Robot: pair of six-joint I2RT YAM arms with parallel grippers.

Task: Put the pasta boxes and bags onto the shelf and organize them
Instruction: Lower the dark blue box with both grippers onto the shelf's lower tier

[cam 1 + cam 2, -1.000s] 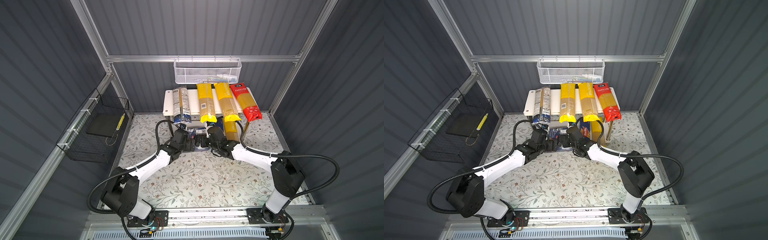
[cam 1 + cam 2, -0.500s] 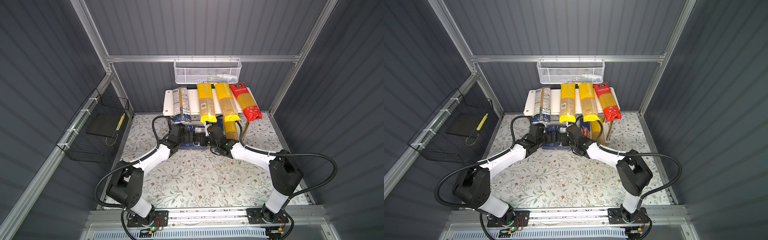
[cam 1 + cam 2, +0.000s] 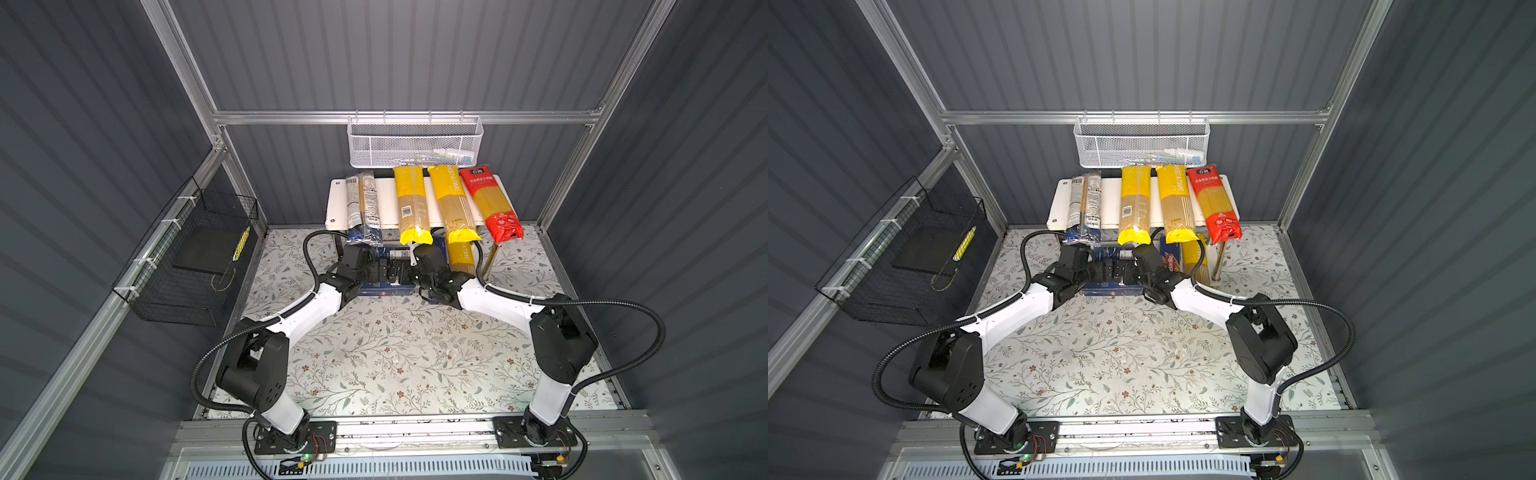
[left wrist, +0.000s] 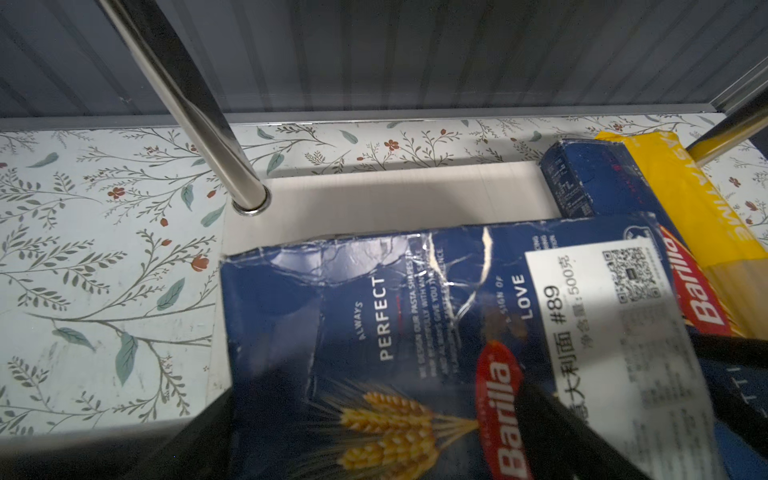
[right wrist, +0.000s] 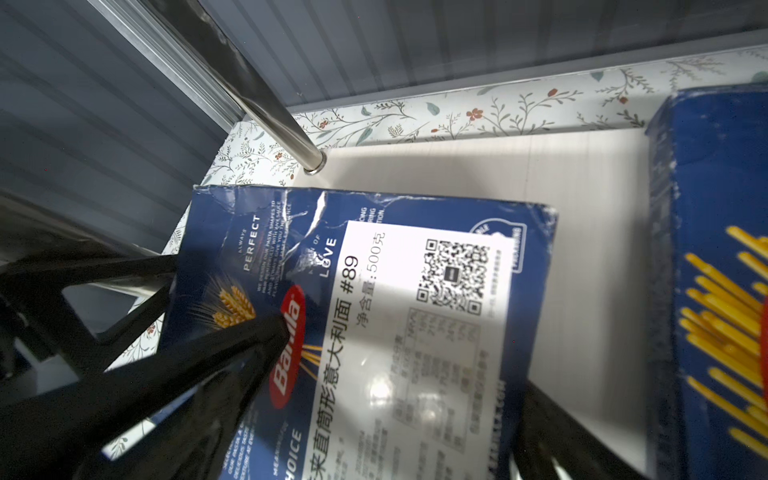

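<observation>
Left wrist view: left gripper (image 4: 374,399) is spread wide and clamps nothing. One finger sits just off the left side of the wide Barilla box (image 4: 415,324), the other finger (image 4: 561,428) over its face by the logo. The box's far end rests on the shelf's lower board (image 4: 395,195), close along the board's left edge, with bare board between it and the back edge. Chrome leg (image 4: 195,116) stands at the back-left corner. Narrow spaghetti box (image 4: 590,178) and lower yellow bag (image 4: 681,195) fill the right end.

Right gripper (image 3: 404,271) is likewise released, jaws wide, at the box's near end. One finger (image 5: 573,440) shows just off the box's right side. Whether it touches the box I cannot tell.

Step, as judged: slide the box fully onto the board.
- Push evenly on both sides of the near end, so it does not yaw toward the leg or the narrow box.
- Keep the wrists low under the overhanging bag ends.
- The far end is torn and creased, so ease off before the back edge.

Views: the right wrist view shows a bare strip of board between the two boxes. The left wrist view hides that strip behind the wide box's corner. Both top views add the clear bag (image 3: 362,208), upper yellow bags (image 3: 409,203) and red bag (image 3: 490,203) on the upper board (image 3: 386,203), which covers most of the lower tier.
</observation>
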